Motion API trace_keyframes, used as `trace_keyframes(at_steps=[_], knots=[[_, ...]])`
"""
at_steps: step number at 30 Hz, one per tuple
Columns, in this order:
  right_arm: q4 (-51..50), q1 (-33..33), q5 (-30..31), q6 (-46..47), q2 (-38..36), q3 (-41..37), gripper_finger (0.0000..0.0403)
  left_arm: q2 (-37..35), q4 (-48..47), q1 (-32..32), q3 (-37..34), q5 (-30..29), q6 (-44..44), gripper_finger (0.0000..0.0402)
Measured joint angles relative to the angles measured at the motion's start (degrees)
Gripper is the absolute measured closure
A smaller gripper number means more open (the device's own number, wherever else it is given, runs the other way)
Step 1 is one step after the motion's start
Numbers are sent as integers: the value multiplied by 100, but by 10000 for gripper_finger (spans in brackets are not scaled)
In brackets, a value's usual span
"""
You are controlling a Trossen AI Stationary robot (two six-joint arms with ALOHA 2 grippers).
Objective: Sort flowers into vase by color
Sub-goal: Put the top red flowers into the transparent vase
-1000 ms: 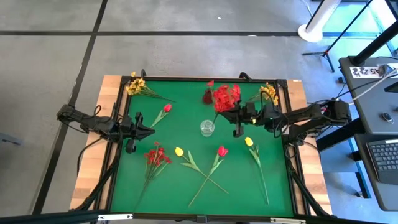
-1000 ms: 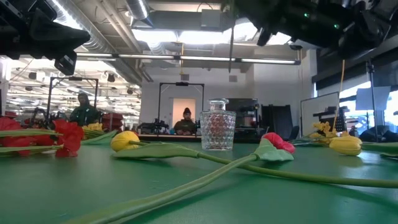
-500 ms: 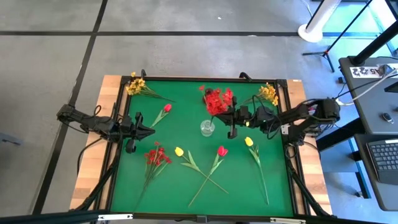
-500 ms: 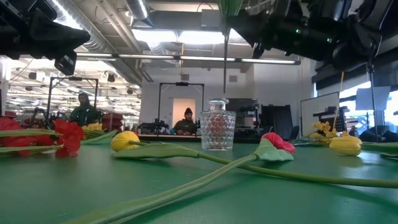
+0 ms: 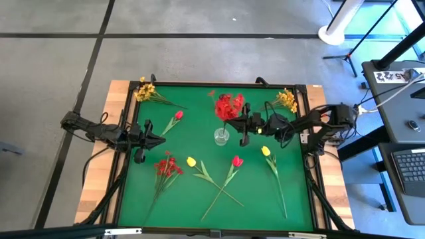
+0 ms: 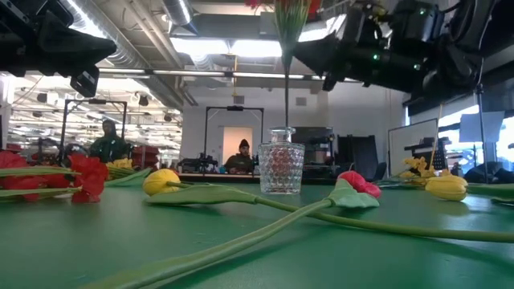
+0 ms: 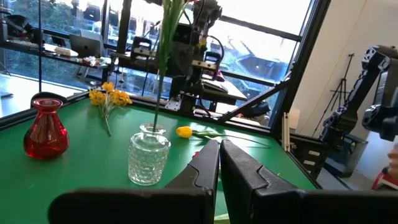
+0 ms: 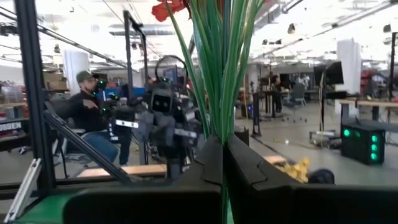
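My right gripper (image 5: pixel 243 133) is shut on a red clustered spray (image 5: pixel 229 106), held upright above the clear glass vase (image 5: pixel 221 137). In the low view the spray's thin stem (image 6: pixel 287 96) runs straight down to the clear vase's mouth (image 6: pixel 281 132). The red vase (image 7: pixel 46 130) stands beyond it; in the high view the spray's bloom hides it. My left gripper (image 5: pixel 156 140) is shut and waits over the table's left part. The remaining flowers lie flat on the green mat (image 5: pixel 259 199). My right gripper pinches the red spray's bundle of green stems (image 8: pixel 221 118) between its two fingers (image 8: pixel 208 165), coming level from the table's right and lying across the stems. The spray is lifted clear and upright, bloom above the fingers, its single stem hanging below toward the clear vase.
On the mat lie a yellow spray (image 5: pixel 147 91) at the far left, a red tulip (image 5: pixel 175 118), a red spray (image 5: pixel 166 166), a yellow tulip (image 5: pixel 192 161), a red tulip (image 5: pixel 237 160), a yellow tulip (image 5: pixel 266 151) and a yellow spray (image 5: pixel 287 99) at the far right. People sit beyond the table.
My right gripper has moved toward the table's left, staying shut on the red spray. The spray has travelled with it: the bloom now covers the red vase in the high view, and the hanging stem has shifted over the clear vase's mouth and come lower.
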Motion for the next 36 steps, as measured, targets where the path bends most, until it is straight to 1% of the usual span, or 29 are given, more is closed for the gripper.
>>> trace_keyframes(at_steps=[6, 9, 14, 23, 27, 31, 36], knots=[[11, -54, -2, 163, 249, 2, 401, 1, 0, 0, 0, 0, 0, 388], [0, -46, 11, 346, 269, 5, 388, 0, 0, 2, 0, 2, 0, 388], [-85, -46, 109, 649, 269, 9, 339, 1, -1, 0, 0, 1, 0, 388], [-887, -44, 112, 1045, 265, 11, 221, 0, -2, 0, 0, 0, 0, 388], [-1243, -44, -10, 1056, 235, 11, 181, 0, -2, 0, 0, 0, 0, 388], [-1790, -42, -53, 1032, 4, 11, 156, 0, 0, 1, 0, 1, 0, 388], [-2700, -42, -52, 873, -510, 11, 148, 2, -1, 0, 0, 1, 0, 388]])
